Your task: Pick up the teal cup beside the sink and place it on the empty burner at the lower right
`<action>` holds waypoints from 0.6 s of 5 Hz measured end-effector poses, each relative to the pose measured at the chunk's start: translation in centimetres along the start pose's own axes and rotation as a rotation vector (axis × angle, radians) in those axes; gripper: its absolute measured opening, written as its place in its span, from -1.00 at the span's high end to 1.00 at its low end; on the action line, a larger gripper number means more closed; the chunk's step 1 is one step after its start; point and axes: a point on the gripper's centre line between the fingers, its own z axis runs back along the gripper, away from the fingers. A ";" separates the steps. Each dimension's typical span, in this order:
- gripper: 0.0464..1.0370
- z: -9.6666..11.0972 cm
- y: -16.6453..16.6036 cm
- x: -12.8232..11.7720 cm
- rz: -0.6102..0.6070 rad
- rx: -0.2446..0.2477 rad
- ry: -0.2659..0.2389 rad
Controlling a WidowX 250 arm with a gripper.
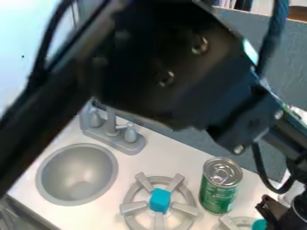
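In the camera view, the black arm (174, 58) spans the top and bends down at the right, with the hand (273, 213) low by the right edge. Whether the hand is wide or narrow, or holding anything, I cannot tell. Nearest it is the teal piece (259, 224), just left of it at the second burner (237, 222) and cut by the bottom edge; whether the 2 touch is unclear.

The can (219, 191), green with a silver top, stands upright on the white desk (186, 157), left of the hand and well apart from the desk's front edge at lower left. A narrow strip of white separates it from the first burner (133, 218). The blue block (160, 200) sits at the middle of that burner, amid 5 visible grey prongs, and the burner's lower rim reaches the bottom edge.

The round sink (78, 175) is at left, near the front edge, with the grey tap (112, 130) just behind it. White surface runs between sink and first burner, and a broader patch stretches from the tap to the can, below the arm. Behind, the grey wall (180, 134) slants down to the right along the desk's rear edge, closest to the can's side.
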 end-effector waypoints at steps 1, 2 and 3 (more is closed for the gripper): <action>0.88 -0.6 0.0 0.2 0.005 0.009 0.034; 0.83 -0.7 0.2 0.5 0.027 0.001 0.046; 0.42 -1.4 0.8 0.5 0.060 -0.015 0.092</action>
